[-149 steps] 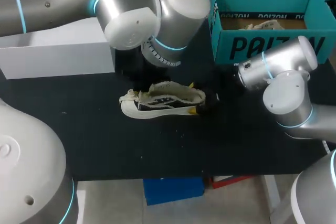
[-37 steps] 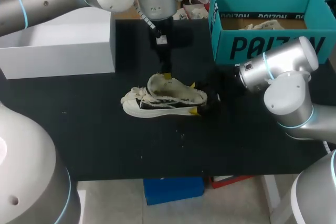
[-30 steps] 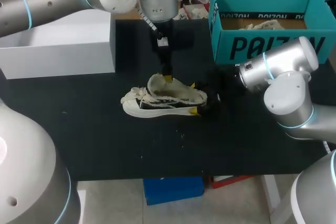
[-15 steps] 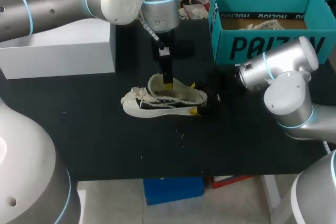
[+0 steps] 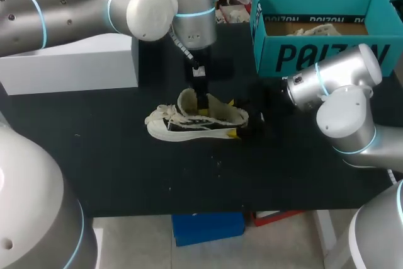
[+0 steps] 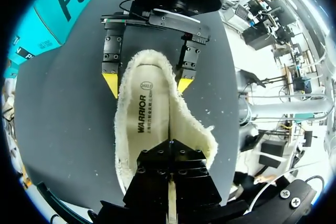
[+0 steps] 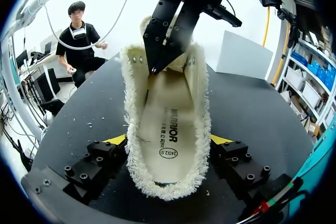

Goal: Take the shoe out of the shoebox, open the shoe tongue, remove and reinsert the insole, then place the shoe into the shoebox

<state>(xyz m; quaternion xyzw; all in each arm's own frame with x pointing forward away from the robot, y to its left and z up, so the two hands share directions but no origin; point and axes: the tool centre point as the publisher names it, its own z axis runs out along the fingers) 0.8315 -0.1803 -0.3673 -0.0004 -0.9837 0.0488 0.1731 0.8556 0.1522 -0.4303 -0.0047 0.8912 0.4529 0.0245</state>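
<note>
On the table [image 5: 126, 168], the shoe [image 5: 195, 121] is unboxed. The right gripper [image 7: 168, 141] clamps its heel. Whether the left gripper [image 5: 201, 100] holds anything cannot be told. The insole [image 7: 165, 129] is not yet removed.

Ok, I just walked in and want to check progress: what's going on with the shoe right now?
The shoe lies on the black table, out of the teal shoebox. The right claw grips its heel from both sides. The left claw is down in the shoe's opening, above the insole, which sits inside the shoe.
</note>
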